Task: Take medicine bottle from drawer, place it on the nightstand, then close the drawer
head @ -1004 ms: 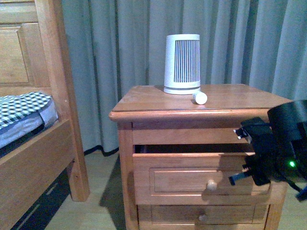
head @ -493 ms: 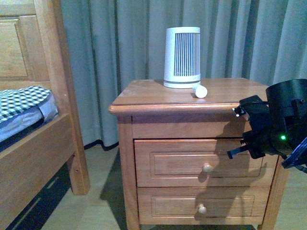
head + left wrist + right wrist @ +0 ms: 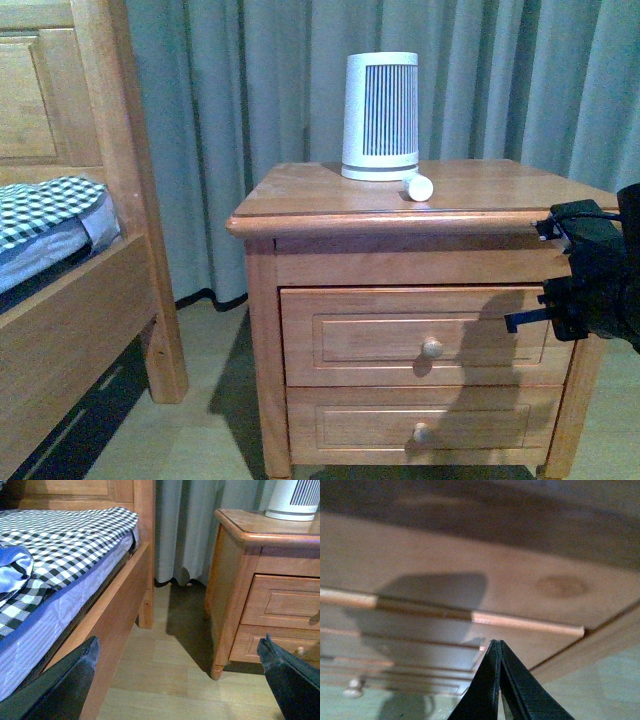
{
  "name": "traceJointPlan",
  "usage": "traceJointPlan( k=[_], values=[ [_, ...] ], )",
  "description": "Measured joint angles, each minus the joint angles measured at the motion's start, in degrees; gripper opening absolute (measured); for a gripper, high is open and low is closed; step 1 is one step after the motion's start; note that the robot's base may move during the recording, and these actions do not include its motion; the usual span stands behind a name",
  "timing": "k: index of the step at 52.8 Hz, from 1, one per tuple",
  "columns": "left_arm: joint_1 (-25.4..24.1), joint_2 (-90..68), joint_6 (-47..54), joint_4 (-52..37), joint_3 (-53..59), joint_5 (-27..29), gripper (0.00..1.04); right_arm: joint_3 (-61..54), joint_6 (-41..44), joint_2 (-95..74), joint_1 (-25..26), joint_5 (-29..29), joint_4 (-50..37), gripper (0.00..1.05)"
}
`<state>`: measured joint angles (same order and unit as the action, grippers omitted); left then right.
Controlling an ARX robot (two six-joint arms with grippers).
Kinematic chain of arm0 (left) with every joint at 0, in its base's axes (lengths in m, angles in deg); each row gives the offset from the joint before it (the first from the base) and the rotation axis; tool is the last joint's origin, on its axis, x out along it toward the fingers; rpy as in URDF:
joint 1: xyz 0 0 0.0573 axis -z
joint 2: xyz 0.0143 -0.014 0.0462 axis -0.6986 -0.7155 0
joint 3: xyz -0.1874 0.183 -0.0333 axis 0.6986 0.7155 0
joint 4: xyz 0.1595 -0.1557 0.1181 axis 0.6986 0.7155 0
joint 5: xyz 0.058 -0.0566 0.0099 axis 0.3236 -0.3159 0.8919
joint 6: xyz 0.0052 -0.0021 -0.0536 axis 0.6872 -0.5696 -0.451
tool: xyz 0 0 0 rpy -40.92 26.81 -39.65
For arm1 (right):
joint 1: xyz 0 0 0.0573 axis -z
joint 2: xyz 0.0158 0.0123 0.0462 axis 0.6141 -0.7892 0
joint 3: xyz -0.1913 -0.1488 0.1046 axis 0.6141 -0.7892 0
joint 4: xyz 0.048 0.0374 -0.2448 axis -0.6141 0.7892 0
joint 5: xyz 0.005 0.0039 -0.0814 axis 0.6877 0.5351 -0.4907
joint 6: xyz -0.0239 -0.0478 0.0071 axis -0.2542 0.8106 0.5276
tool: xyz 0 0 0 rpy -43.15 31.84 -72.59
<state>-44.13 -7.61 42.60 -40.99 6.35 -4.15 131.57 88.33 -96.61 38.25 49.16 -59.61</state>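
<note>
Drawer (image 3: 422, 335) reads flush with the nightstand (image 3: 300, 225) face: no gap along its upper edge in the front view, knob (image 3: 432, 348) level with the lower drawer (image 3: 420, 420) and its knob. Medicine bottle (image 3: 419, 187) lies on its side on the nightstand top, near the front edge, just beside the base of the white ribbed device (image 3: 380, 115); whether they touch I cannot tell.

My right end effector (image 3: 496, 652) is pressed together, empty, fingers (image 3: 492, 680) meeting at a point in the right wrist view. It sits close to the drawer front towards its right end, beside the right post of the nightstand. Contact with the panel: cannot tell.

My left end effector (image 3: 177, 655) is spread wide apart, empty, held well above the floor in front of the gap between the bed frame (image 3: 125, 595) and the nightstand, well apart from the task.

Judgement: both placing and closing look complete; what remains is to clear out cleanly.

- Draw the right arm straight back from the panel, away from the knob, so nothing catches and reopens the drawer.
- Keep below the top edge; a knock could set the lying bottle rolling off.
- Check the seam again once clear.
</note>
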Motion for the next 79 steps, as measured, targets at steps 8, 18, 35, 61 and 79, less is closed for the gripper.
traceJointPlan(
  k=[8, 18, 35, 61, 79],
  values=[
    [0.0, 0.0, 0.0, 0.0, 0.0, 0.0, 0.98, -10.6, -10.2, 12.2, -1.2, 7.1, 2.1, 0.03],
    [0.0, 0.0, 0.0, 0.0, 0.0, 0.0, 0.98, -22.0, -19.0, 35.0, -0.9, 14.6, 3.9, 0.08],
    [0.0, 0.0, 0.0, 0.0, 0.0, 0.0, 0.98, -33.4, -13.1, 88.6, 0.5, 6.8, 31.9, 0.31],
    [0.0, 0.0, 0.0, 0.0, 0.0, 0.0, 0.98, -64.3, -6.6, 119.4, -0.2, 3.5, 30.2, 0.03],
    [0.0, 0.0, 0.0, 0.0, 0.0, 0.0, 0.98, -64.3, -6.4, 119.6, -0.2, 3.7, 30.2, 0.36]
  ],
)
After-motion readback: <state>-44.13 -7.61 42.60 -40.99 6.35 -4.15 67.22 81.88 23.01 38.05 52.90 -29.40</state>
